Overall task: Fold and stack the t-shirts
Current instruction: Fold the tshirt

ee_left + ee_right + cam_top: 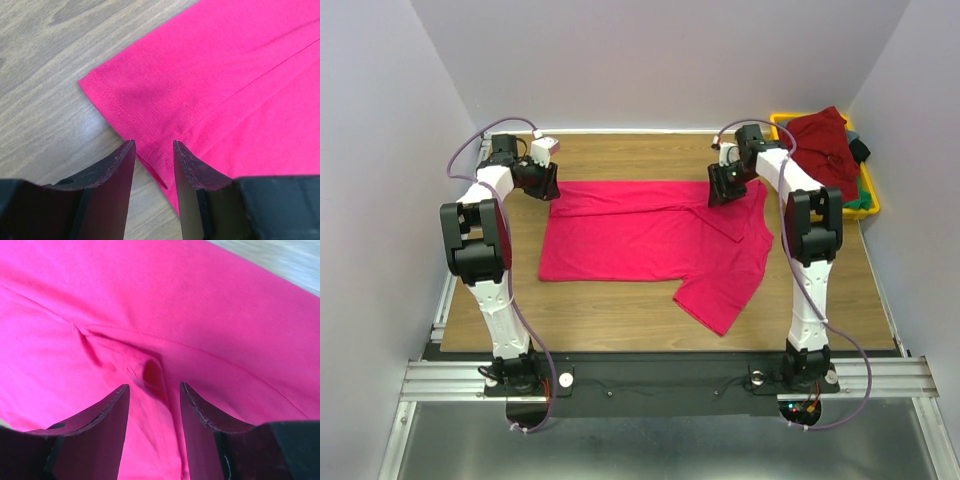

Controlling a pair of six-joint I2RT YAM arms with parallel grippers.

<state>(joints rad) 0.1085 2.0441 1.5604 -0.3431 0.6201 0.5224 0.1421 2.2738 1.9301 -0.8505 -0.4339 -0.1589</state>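
Surface: a wood-grain bench enclosed by plain pale walls on three sides, with a metal rail along the near edge.

A yellow bin sits at the far right corner. It holds a maroon t-shirt heaped over green cloth and dark cloth.

The crimson t-shirt lies spread across the middle of the bench. Its far edge is doubled over in a band, and one sleeve points toward the near right.

Left arm: left jaws stand partly open at the far left corner of the crimson t-shirt. The stitched hem lies flat on the bench beneath the gap, and nothing is gripped.

Right arm: right jaws stand partly open over the far right part of the same shirt, above a small pucker beside a seam, and nothing is gripped. Whether either set of tips touches the cloth cannot be told.
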